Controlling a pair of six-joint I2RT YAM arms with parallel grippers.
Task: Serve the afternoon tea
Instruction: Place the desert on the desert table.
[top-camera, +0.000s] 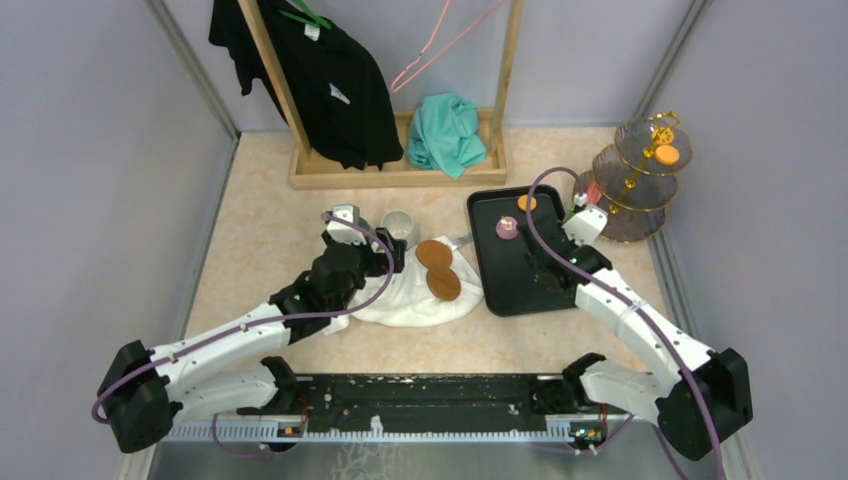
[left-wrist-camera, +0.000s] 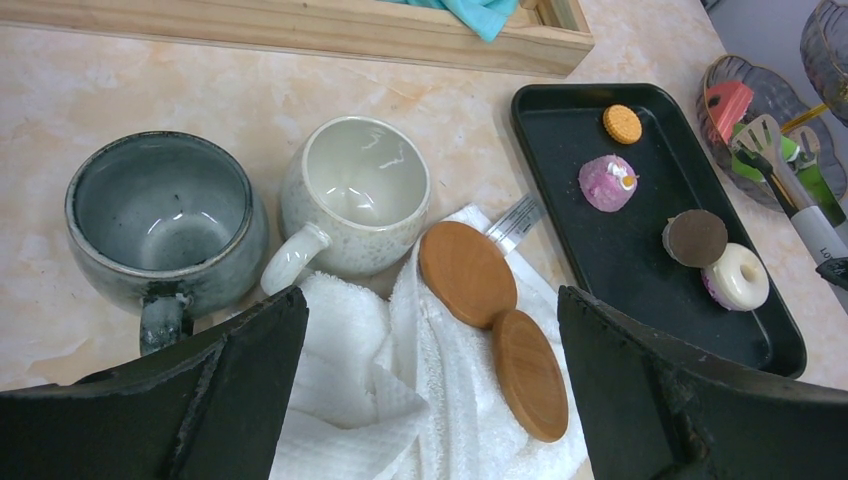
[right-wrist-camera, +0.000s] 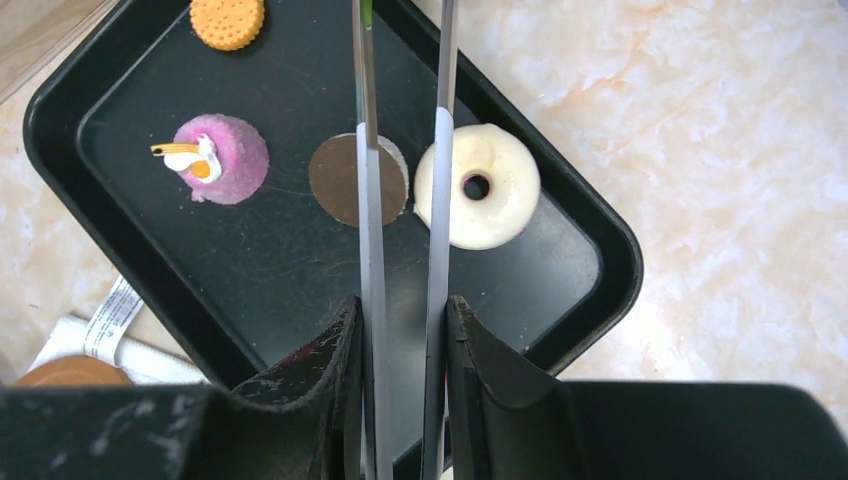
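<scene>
Your right gripper (right-wrist-camera: 400, 315) pinches the tongs (right-wrist-camera: 369, 200) above the tray (right-wrist-camera: 130, 250), seemingly to reach the sweets (right-wrist-camera: 490, 215); your left gripper (left-wrist-camera: 430, 310) stands spread wide near the grey mug (left-wrist-camera: 165, 210).

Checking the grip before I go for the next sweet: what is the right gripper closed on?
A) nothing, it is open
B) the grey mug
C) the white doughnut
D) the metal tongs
D: in the right wrist view the right gripper clamps both arms of the metal tongs between its fingers, and the tongs run out over the black tray.
</scene>
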